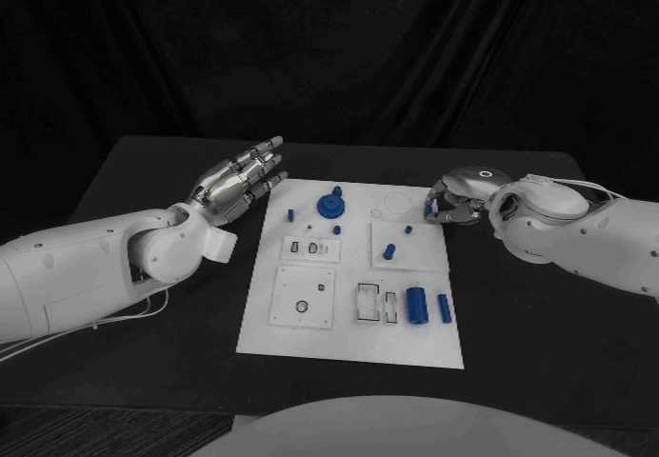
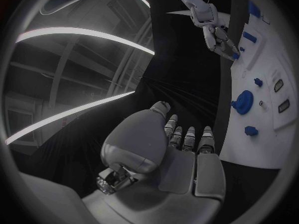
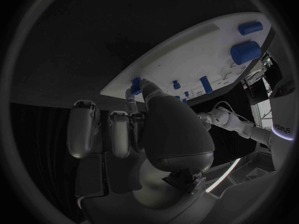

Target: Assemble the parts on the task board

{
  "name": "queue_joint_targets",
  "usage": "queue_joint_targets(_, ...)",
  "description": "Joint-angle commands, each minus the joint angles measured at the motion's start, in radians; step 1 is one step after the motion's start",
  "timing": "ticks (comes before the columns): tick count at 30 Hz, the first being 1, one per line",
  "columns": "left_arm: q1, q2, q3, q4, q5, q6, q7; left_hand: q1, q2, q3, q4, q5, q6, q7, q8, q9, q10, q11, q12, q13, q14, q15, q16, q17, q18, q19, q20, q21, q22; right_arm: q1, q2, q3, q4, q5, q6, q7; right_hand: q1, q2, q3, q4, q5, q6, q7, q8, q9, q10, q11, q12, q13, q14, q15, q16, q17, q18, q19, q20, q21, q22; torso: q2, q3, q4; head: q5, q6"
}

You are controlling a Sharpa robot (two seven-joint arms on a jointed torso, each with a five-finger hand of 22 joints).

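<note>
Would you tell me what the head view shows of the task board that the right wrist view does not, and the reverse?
Head view alone: the whole task board, with the open left hand raised beside its far left corner. Right wrist view alone: a closer look at the right hand's fingertips on a small blue part at the board's edge. Both: the right hand at the board's far right corner, and blue parts on the board.

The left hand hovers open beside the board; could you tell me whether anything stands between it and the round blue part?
Nothing visible does: bare table and task board separate the left hand from the round blue part.
</note>
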Motion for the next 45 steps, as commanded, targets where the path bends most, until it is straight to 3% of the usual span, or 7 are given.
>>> queue_joint_targets(1,-0.001,0.002,0.001,0.002,0.001,0.014,0.006,-0.006,0.000,0.007,-0.002,0.007,0.000,0.007,0.006,0.001,0.001,0.007,-0.003,-0.001,0.001,0.005,-0.004,-0.001,0.017,-0.001,0.009,-0.006,-0.002,-0.003,0.001,0.001,-0.002,0.002,-0.021,0.003,0.007,0.012,0.010,-0.008,0.047,0.013,0.000,0.012,0.011,0.106,0.004,0.003,0.263,0.098,0.001,-0.005,0.238,-0.005,0.010,-0.002,-0.006,0.198,0.000,0.0002,0.0000,0.000,0.000)
queue_joint_targets(6,-0.001,0.001,0.001,0.002,0.001,0.014,0.005,-0.006,0.000,0.007,-0.002,0.007,0.000,0.007,0.006,0.001,0.001,0.007,-0.003,-0.001,0.001,0.005,-0.004,-0.001,0.017,-0.001,0.009,-0.006,-0.002,-0.003,-0.002,0.001,0.005,0.038,-0.033,0.009,0.016,0.015,0.035,-0.026,0.177,0.022,0.001,0.028,0.039,0.106,0.004,0.003,0.263,0.098,0.001,-0.005,0.239,-0.005,0.011,-0.004,-0.005,0.199,0.000,0.0002,0.0006,0.001,0.000)
queue_joint_targets(10,-0.001,-0.001,0.001,0.004,0.001,0.014,0.004,-0.007,0.000,0.008,-0.002,0.007,0.000,0.008,0.006,0.001,0.001,0.007,-0.003,-0.001,0.001,0.005,-0.004,-0.001,0.017,-0.001,0.009,-0.006,-0.002,-0.003,-0.008,0.001,0.019,0.056,-0.061,0.011,0.017,0.013,0.048,-0.034,0.220,0.023,0.002,0.033,0.050,0.106,0.005,0.003,0.263,0.098,0.001,-0.005,0.239,-0.006,0.012,-0.002,-0.003,0.200,0.000,0.0005,0.0009,0.002,0.000)
queue_joint_targets(19,-0.002,-0.006,0.001,0.007,0.001,0.010,0.002,-0.007,0.000,0.009,-0.003,0.007,0.001,0.008,0.007,0.001,0.001,0.008,-0.003,-0.001,0.001,0.006,-0.004,-0.001,0.017,-0.001,0.010,-0.006,-0.002,0.027,-0.039,0.002,0.143,0.068,-0.154,0.000,0.015,0.002,0.052,-0.041,0.206,0.034,0.005,0.042,0.063,0.106,0.005,0.003,0.263,0.098,0.005,-0.003,0.240,-0.008,0.017,0.000,0.006,0.202,0.000,-0.0002,-0.0007,0.009,0.000)
queue_joint_targets(28,-0.002,-0.005,0.001,0.009,0.001,0.009,0.002,-0.008,-0.001,0.011,-0.003,0.007,0.003,0.008,0.008,0.001,0.001,0.008,-0.003,-0.001,0.001,0.006,-0.004,-0.001,0.017,-0.001,0.010,-0.006,-0.002,0.047,-0.009,0.002,0.270,0.057,-0.137,-0.015,0.006,-0.005,0.050,-0.042,0.177,0.044,0.006,0.049,0.073,0.106,0.005,0.003,0.263,0.096,0.006,-0.012,0.230,-0.011,0.023,0.001,0.020,0.206,0.000,-0.0006,0.0005,0.001,0.000)
queue_joint_targets(41,-0.001,0.002,0.001,0.008,0.001,0.009,0.002,-0.009,-0.001,0.013,-0.004,0.007,0.003,0.009,0.008,0.001,0.001,0.009,-0.003,-0.001,0.001,0.007,-0.004,-0.001,0.017,-0.001,0.011,-0.006,-0.002,-0.015,0.129,0.002,0.221,-0.001,-0.106,-0.033,-0.002,-0.013,0.047,-0.043,0.158,0.049,0.009,0.051,0.079,0.106,0.006,0.003,0.263,0.095,0.010,-0.018,0.223,-0.012,0.026,0.004,0.026,0.208,-0.001,-0.0016,-0.0031,0.005,0.000)
queue_joint_targets(45,-0.001,0.004,0.001,0.007,0.001,0.009,0.003,-0.009,-0.001,0.014,-0.005,0.007,0.003,0.009,0.008,0.001,0.001,0.010,-0.003,-0.001,0.001,0.007,-0.004,-0.001,0.017,-0.001,0.011,-0.006,-0.002,-0.032,0.161,0.002,0.196,-0.034,-0.091,-0.037,-0.002,-0.014,0.047,-0.043,0.157,0.049,0.009,0.051,0.080,0.106,0.007,0.003,0.263,0.095,0.010,-0.018,0.223,-0.011,0.025,0.004,0.024,0.207,-0.002,-0.0012,0.0026,0.002,0.000)
